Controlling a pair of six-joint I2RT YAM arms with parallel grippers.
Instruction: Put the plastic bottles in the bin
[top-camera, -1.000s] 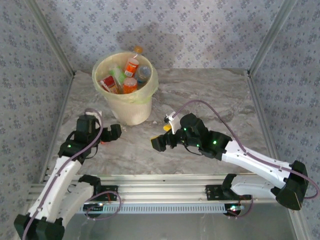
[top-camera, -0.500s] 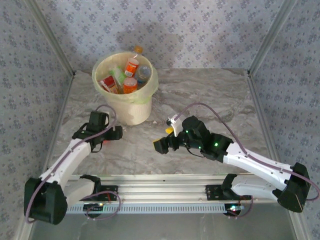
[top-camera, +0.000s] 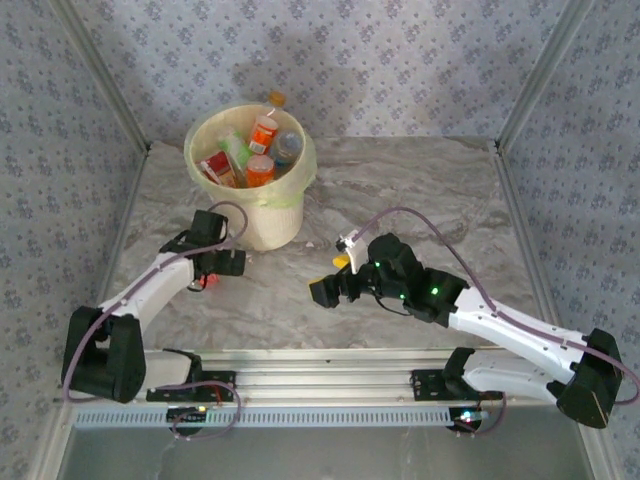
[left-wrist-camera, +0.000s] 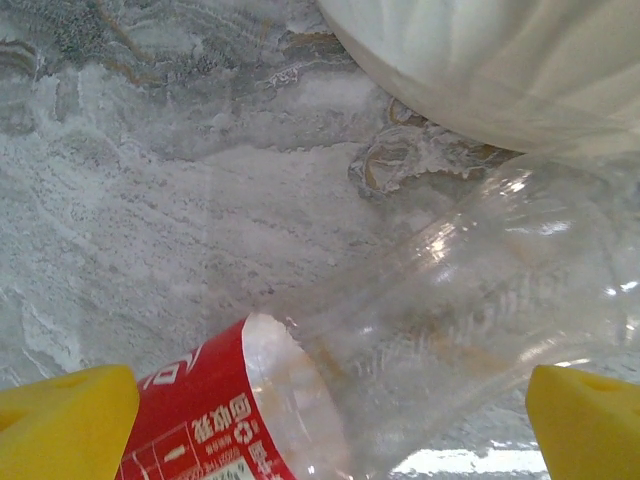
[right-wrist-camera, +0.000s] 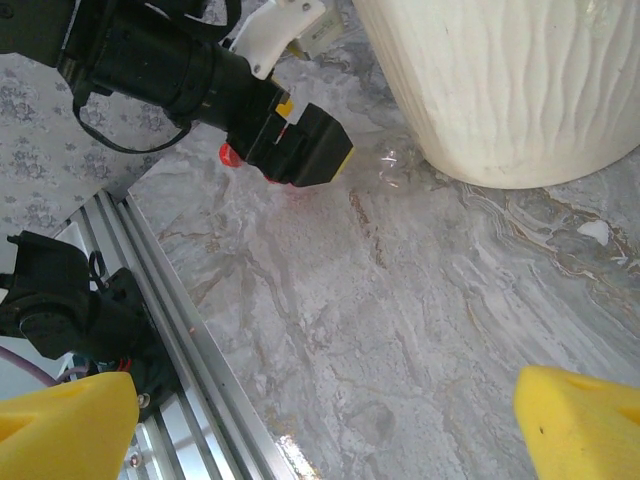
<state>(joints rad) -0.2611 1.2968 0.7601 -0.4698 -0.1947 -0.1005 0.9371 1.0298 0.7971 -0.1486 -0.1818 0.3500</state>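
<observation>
Here the left claw (left-wrist-camera: 325, 425), wide open astride the clear red-labelled bottle (left-wrist-camera: 450, 300) lying on the worktop (left-wrist-camera: 150, 200) just beside the bin (left-wrist-camera: 500, 60), risks pinching the slick round body off-centre and squirting it away, or bumping the bin.

At seven o'clock, a red label (left-wrist-camera: 200, 410) on the clear bottle (left-wrist-camera: 470, 300) shows white Chinese characters and a recycling sign, too skewed to read.

Bottles (top-camera: 248, 158) in bin (top-camera: 266, 226) (red-labelled bottle (left-wrist-camera: 450, 320) outside)
</observation>
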